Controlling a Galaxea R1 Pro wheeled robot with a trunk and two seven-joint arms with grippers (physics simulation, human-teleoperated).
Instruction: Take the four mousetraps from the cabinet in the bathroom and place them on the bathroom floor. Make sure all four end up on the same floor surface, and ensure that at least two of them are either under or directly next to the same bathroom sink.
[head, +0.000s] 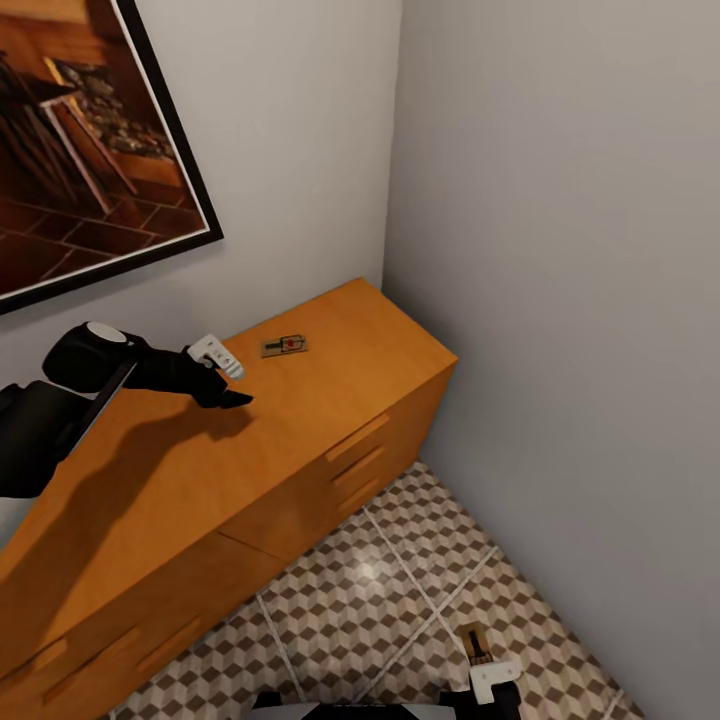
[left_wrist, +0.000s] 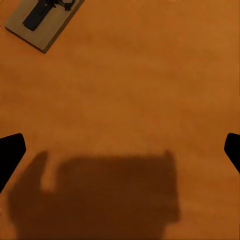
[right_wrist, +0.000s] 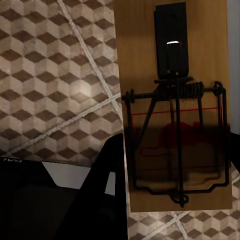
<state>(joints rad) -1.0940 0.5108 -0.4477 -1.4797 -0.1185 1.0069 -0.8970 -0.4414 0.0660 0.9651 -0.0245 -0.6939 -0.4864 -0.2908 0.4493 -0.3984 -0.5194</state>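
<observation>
The left gripper (head: 232, 385) hangs just above the flat top of the cabinet (head: 300, 420), its fingers spread wide and holding nothing; in the left wrist view the two dark fingertips (left_wrist: 10, 152) sit far apart at either edge with bare orange wood between them and the gripper's own shadow cast on the top. One mousetrap (head: 284, 346) lies flat on the cabinet top a little way beyond those fingertips, off toward the corner where the two pale walls meet, near the gripper but not touching it; the left wrist view catches the same trap (left_wrist: 44, 20) at the far edge, ahead of the fingers and to one side. Down low, the right gripper (head: 480, 665) is closed on a second mousetrap (right_wrist: 175, 107), which sticks out past its fingertips above the bathroom floor (head: 380, 590) with its cube-patterned tiles. From the right wrist view that trap's wooden base, dark wire spring and red mark face the camera, with a dark finger (right_wrist: 112, 170) pressed along one long edge; whether the trap touches the tiles I cannot tell. A large dark-framed picture (head: 90, 140) hangs on the wall behind the left arm.
</observation>
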